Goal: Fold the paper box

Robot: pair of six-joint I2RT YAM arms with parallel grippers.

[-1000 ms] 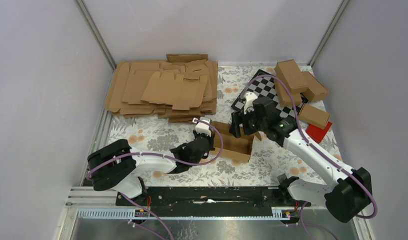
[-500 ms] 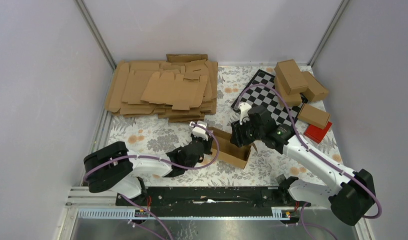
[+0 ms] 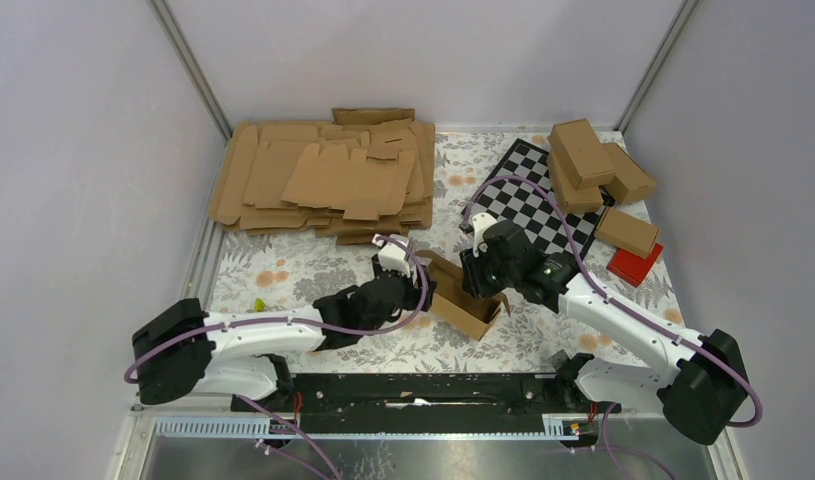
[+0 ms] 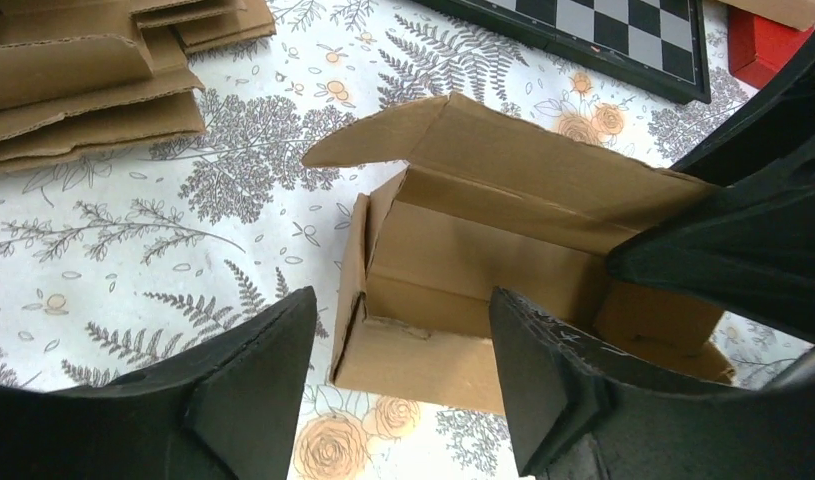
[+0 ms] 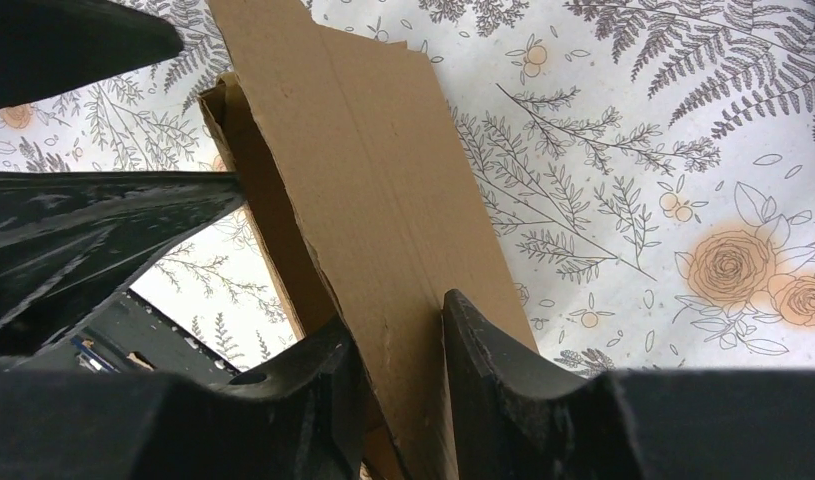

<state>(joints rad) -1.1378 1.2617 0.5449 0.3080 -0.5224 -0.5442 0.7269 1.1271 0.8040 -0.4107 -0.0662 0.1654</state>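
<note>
Back swings the left arm toward the lower left of the overhead view, and its left claw (image 4: 403, 385) now stands spread, fingers either side of the near end of the paper box (image 3: 465, 297) without gripping it. Over comes the right claw (image 5: 398, 395), down on the box from the right, where half a second ago it was only closing in. Its fingers are pressed together on one cardboard wall, the panel running straight up between them in the right wrist view.

So the box sits in the middle of the tabletop (image 3: 283, 272), half formed, open on top, one loose flap (image 4: 375, 140) sticking out at the upper left of the left wrist view. Flat cardboard sheets (image 3: 323, 180) lie well apart at the upper left.

Danger from here, as I judge it: only one thin wall is held. Pull or twist too hard and that wall could crease or tear. With the left claw off it, the box could skid or sag flat again.
</note>
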